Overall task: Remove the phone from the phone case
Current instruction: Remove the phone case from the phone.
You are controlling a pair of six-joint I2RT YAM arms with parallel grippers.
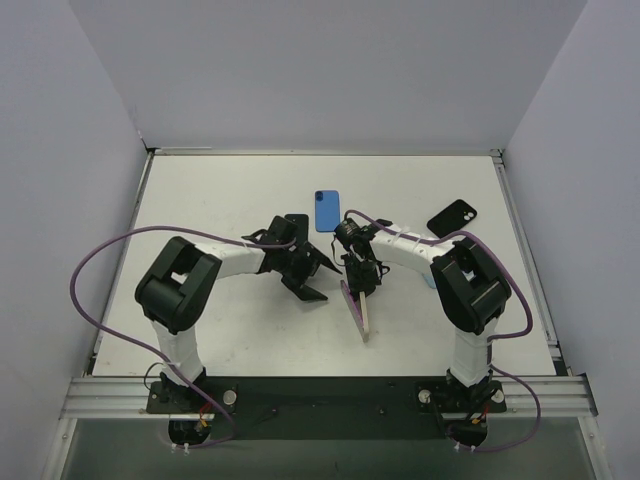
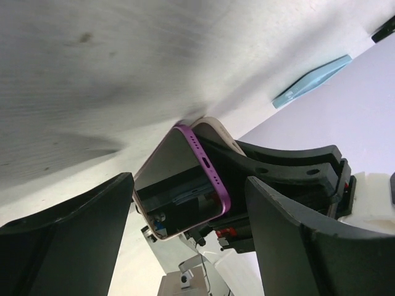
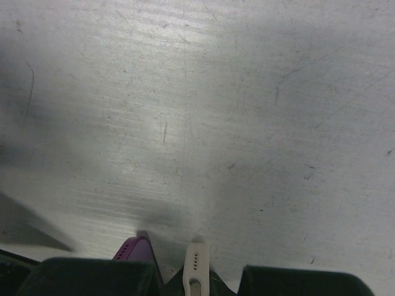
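A purple phone [image 2: 208, 168] in a beige case [image 2: 217, 131] stands on edge on the table, seen as a thin slab in the top view [image 1: 358, 310]. The phone's end is peeled away from the case's end. In the right wrist view the purple end [image 3: 131, 249] sits behind the left finger and the beige case end [image 3: 196, 262] between the fingers. My right gripper [image 1: 358, 276] [image 3: 194, 274] is shut on the case alone from above. My left gripper [image 1: 318, 278] [image 2: 188, 185] is open, its fingers pointing at the phone but still short of it.
A blue phone [image 1: 327, 210] lies at the back centre. A black phone [image 1: 452, 216] lies at the back right, and its corner shows in the left wrist view [image 2: 386, 28]. A light blue flat item [image 2: 311, 80] lies by the right arm. White walls enclose the table [image 1: 200, 200].
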